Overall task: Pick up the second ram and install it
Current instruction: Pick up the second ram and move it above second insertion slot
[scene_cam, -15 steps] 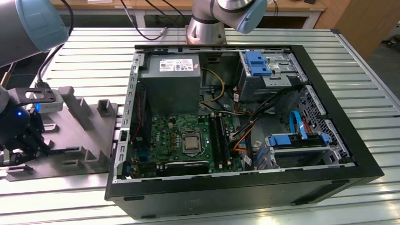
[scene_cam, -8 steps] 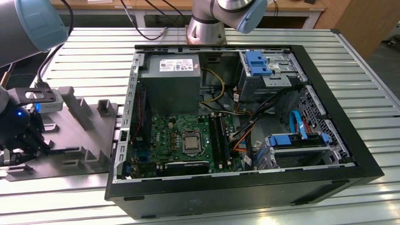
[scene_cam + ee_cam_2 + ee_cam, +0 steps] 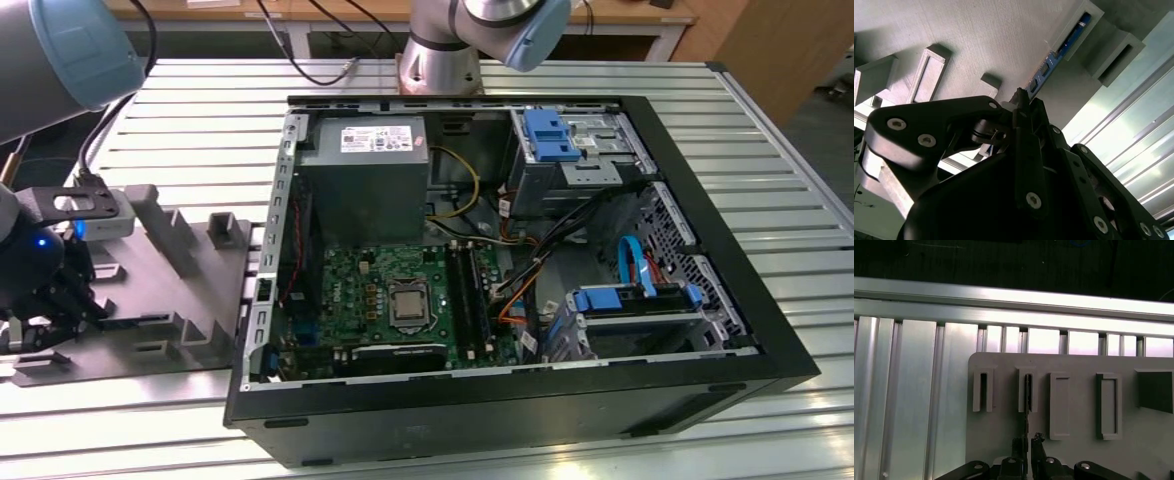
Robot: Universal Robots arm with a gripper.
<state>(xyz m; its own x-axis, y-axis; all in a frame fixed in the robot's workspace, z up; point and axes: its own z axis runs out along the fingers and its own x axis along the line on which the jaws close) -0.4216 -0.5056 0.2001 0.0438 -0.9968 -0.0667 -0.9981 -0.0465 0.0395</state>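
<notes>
Silver arm (image 3: 441,45), pale-blue caps — black, screw-studded hand (image 3: 1019,97).

I am counting one ram (image 3: 1053,59) standing just ahead of my one claw (image 3: 1027,441), one tray (image 3: 999,432) beneath it showing five raised slots (image 3: 1060,405), and one case (image 3: 534,405) lying off to the side.

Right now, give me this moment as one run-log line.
stage: pick | gripper: not yet shut on second ram | second ram: standing on edge in grey tray slot | computer case: open
</notes>
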